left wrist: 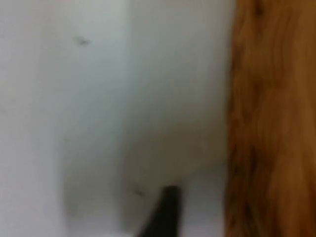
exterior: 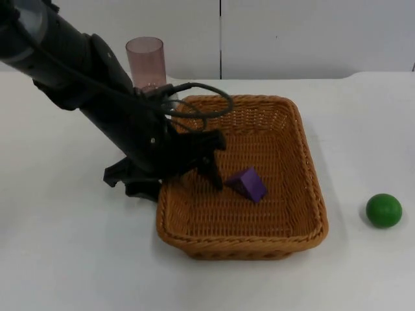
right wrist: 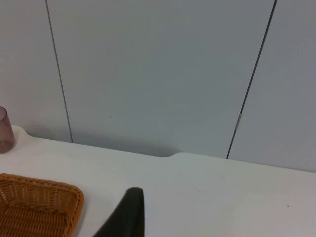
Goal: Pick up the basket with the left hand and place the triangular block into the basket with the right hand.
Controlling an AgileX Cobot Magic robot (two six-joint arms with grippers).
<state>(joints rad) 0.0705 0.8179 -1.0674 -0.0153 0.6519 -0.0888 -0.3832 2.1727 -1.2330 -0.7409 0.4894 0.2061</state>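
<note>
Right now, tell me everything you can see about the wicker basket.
The wicker basket is a shallow rectangular tray of woven orange-brown cane with flared walls and a thick braided rim. It sits flat on the white table, open side up. A purple triangular block lies on its floor, near the middle. The left hand is down at its left rim, with a finger reaching inside the basket; the left wrist view shows the weave close beside the fingertip. The rim is not gripped.

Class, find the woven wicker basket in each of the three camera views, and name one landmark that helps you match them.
Top view: the brown woven wicker basket sits at centre on the white table.
Left wrist view: its wicker wall stands close by.
Right wrist view: one corner shows.
Shared landmark: the white table.
</note>
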